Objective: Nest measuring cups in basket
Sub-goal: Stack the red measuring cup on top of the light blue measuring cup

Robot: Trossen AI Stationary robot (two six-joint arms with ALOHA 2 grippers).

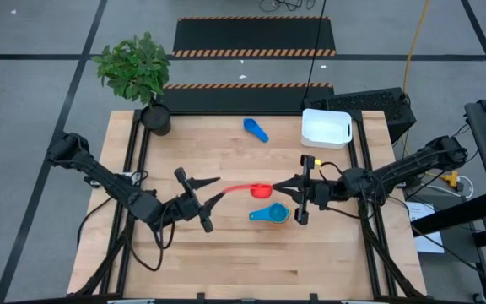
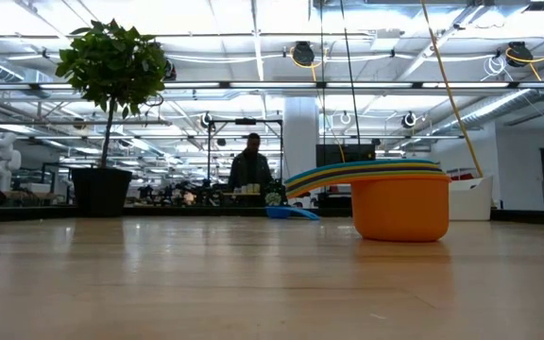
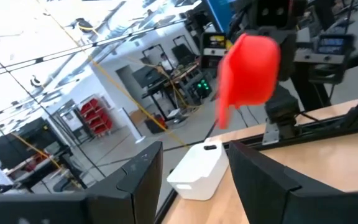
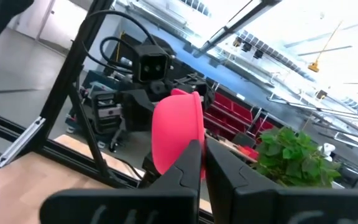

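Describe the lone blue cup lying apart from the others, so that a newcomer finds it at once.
Start at the white basket in the table's far right corner. Beside it, toward the plant pot, the blue cup lies alone on bare wood. Unlike the red cup between the arms or the stack, nothing touches it.

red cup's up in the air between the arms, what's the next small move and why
Probably the left pincer should close on the red cup's handle, then the right pincer let go. It is shut on the cup, while the left pincer is open at the handle's end, gripping nothing. The stack sits on the table far below the cup.
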